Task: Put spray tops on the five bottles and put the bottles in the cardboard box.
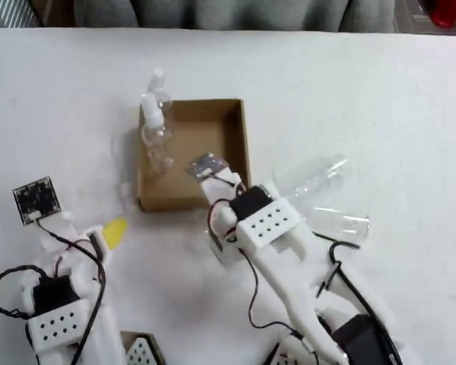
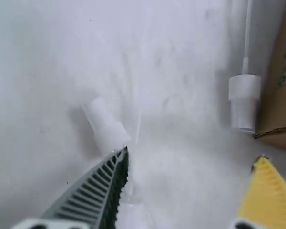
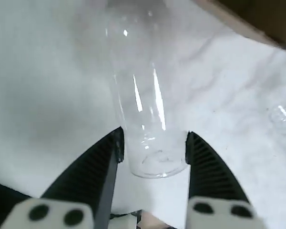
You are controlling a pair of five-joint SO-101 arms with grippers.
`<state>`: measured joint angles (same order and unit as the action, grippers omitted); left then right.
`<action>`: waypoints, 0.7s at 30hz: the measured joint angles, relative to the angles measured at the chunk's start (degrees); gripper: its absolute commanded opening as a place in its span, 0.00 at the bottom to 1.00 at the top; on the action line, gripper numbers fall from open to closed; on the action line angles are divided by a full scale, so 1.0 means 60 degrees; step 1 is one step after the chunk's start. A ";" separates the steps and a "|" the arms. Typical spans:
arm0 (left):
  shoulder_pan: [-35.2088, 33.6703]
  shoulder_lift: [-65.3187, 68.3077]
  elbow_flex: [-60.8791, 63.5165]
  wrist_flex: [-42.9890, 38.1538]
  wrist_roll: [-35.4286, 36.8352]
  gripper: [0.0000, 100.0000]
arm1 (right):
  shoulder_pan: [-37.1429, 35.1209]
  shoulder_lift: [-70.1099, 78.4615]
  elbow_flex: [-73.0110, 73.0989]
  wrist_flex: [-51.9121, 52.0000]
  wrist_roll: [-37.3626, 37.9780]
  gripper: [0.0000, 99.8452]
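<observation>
Black fingers of the right gripper (image 3: 153,138) press against both sides of a clear bottle (image 3: 143,95) near its base. Left gripper (image 2: 193,155) gapes wide, holding nothing; one spray top (image 2: 105,126) lies by its grey fingertip, another spray top (image 2: 244,107) just beside the cardboard box (image 1: 201,141). At the centre of the high view, capped bottles (image 1: 156,129) lean at the box's left wall and two see-through bottles (image 1: 319,179) lie to its right
</observation>
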<state>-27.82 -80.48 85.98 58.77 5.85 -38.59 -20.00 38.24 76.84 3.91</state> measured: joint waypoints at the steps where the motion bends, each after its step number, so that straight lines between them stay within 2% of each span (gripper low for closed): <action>1: 0.0000 0.0000 0.0000 0.0000 0.0000 0.37 | -0.0073 -0.0088 0.0000 0.0132 0.0147 0.25; 4: 0.0000 0.0000 0.0000 0.0000 0.0000 0.37 | -0.0161 -0.0425 0.0000 0.0425 0.0630 0.21; 12: 0.0000 0.0000 -0.0161 0.0044 -0.0132 0.37 | -0.0161 -0.2125 0.0000 0.0542 0.1275 0.02; 17: -0.0073 -0.0015 -0.1348 0.1231 -0.0718 0.37 | -0.0147 -0.3033 0.0000 0.0542 0.1714 0.02; 21: -0.0718 -0.0015 -0.2344 0.1758 -0.0864 0.37 | -0.0161 -0.3238 0.0000 0.0498 0.2007 0.02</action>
<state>-32.13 -80.57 71.91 69.32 0.66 -39.56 -39.43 38.24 79.82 15.96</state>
